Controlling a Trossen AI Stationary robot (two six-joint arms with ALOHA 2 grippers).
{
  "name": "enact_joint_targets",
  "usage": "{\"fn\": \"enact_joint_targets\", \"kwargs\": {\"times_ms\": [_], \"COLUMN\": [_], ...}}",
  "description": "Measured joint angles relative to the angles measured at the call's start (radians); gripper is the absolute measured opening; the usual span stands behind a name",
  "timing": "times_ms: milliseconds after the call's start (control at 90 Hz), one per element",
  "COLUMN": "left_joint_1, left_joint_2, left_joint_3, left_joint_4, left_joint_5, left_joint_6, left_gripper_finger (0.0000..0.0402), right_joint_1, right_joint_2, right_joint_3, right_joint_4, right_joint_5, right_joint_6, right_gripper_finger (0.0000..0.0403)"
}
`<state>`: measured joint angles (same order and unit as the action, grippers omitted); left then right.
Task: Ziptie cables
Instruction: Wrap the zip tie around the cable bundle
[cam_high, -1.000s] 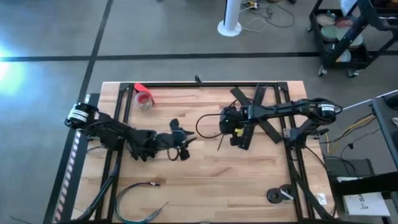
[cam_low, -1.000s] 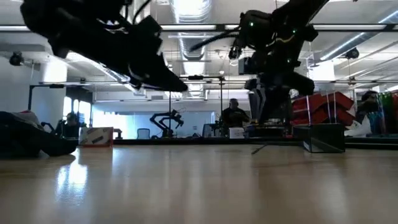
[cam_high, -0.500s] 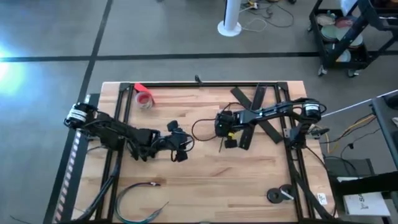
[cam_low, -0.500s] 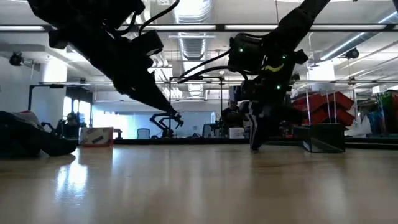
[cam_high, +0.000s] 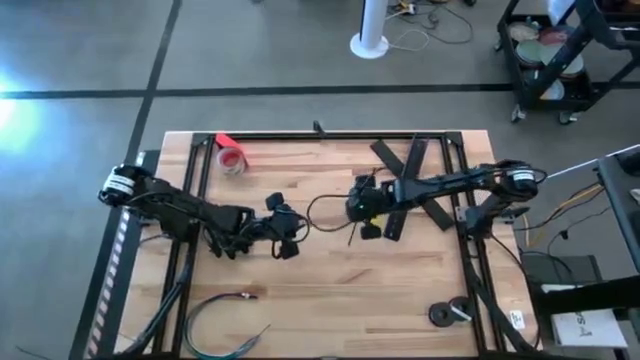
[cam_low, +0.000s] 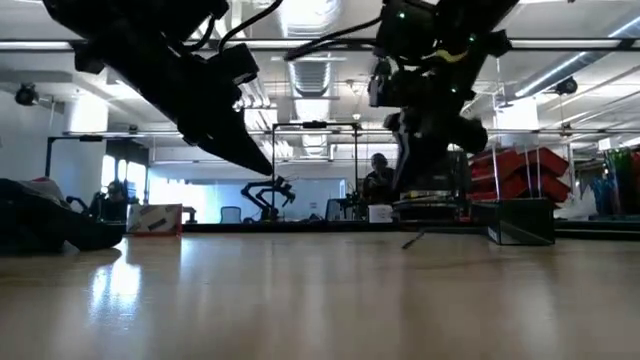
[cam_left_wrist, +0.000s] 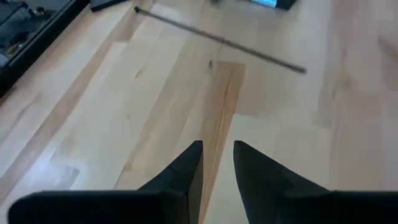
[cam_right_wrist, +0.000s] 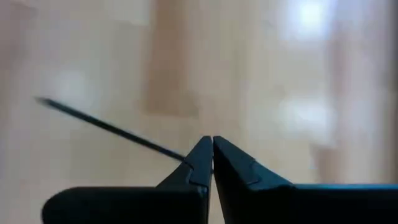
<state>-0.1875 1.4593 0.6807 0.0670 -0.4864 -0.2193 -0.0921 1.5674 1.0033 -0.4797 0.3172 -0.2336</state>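
Ziptie (cam_high: 352, 233) lay as one thin, straight dark strip on the pale wood table (cam_high: 330, 290), near its middle and just beside the right gripper (cam_high: 366, 218). In the low view it was only a short slanted sliver (cam_low: 413, 240) on the tabletop. The right wrist view was blurred. There the strip (cam_right_wrist: 112, 127) ran up to the tips of the two dark fingers (cam_right_wrist: 239, 163), which were pressed together with no gap. Whether they pinched its end could not be made out.

The left gripper (cam_high: 288, 240) hung over the table just left of centre. Its two pointed fingers (cam_left_wrist: 186, 171) stood slightly apart and held nothing. Beyond them the left wrist view showed the ziptie (cam_left_wrist: 221, 40) lying whole across the wood grain.

Cables (cam_high: 215, 305) lay well apart from both grippers, near the table's front left corner. They formed a loose curved bundle of green and dark wires with pale ends. Their lower part was cut off by the picture's edge, and the separate wires were too fine to count.

Two wide flat black strips (cam_high: 412, 160) crossed one another behind the right arm, which partly covered them. One red tape roll (cam_high: 232, 157) sat at the back left.
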Motion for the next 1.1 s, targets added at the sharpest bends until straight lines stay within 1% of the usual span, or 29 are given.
{"fn": "enact_joint_targets", "kwargs": {"times_ms": [78,111,156,244,344,422,478,622,844,967,1100], "left_joint_1": [0.000,0.000,0.000,0.000,0.000,0.000,0.000,0.000,0.000,0.000,0.000], "left_joint_2": [0.004,0.004,0.007,0.013,0.014,0.017,0.015,0.016,0.016,0.016,0.016], "left_joint_3": [-0.001,-0.005,-0.006,-0.007,-0.008,-0.009,-0.010,-0.010,-0.010,-0.011,-0.011], "left_joint_4": [0.028,0.023,0.027,0.053,0.066,0.064,0.067,0.075,0.074,0.075,0.074], "left_joint_5": [-0.001,0.000,-0.001,-0.001,-0.001,0.000,-0.001,-0.001,-0.001,-0.001,-0.001], "left_joint_6": [0.000,0.000,-0.001,-0.003,-0.005,-0.011,-0.011,-0.014,-0.015,-0.014,-0.014], "left_gripper_finger": [0.0076,0.0076,0.0075,0.0075,0.0075,0.0075,0.0075,0.0075,0.0075,0.0075,0.0075], "right_joint_1": [-0.068,-0.102,-0.148,-0.242,-0.350,-0.404,-0.425,-0.449,-0.430,-0.389,-0.314], "right_joint_2": [-0.029,-0.030,-0.030,-0.013,0.028,0.068,0.096,0.164,0.223,0.227,0.224], "right_joint_3": [-0.010,-0.011,-0.014,-0.015,-0.019,-0.019,-0.019,-0.019,-0.012,-0.012,-0.013], "right_joint_4": [-0.015,-0.017,-0.017,-0.017,-0.021,0.002,0.006,0.033,0.061,0.070,0.078], "right_joint_5": [0.101,0.116,0.111,0.054,-0.059,-0.166,-0.197,-0.184,-0.193,-0.199,-0.218], "right_joint_6": [0.038,0.058,0.089,0.140,0.174,0.190,0.193,0.188,0.185,0.198,0.232], "right_gripper_finger": [0.0000,0.0000,0.0000,0.0000,0.0000,0.0000,0.0000,0.0000,0.0000,0.0000,0.0000]}}
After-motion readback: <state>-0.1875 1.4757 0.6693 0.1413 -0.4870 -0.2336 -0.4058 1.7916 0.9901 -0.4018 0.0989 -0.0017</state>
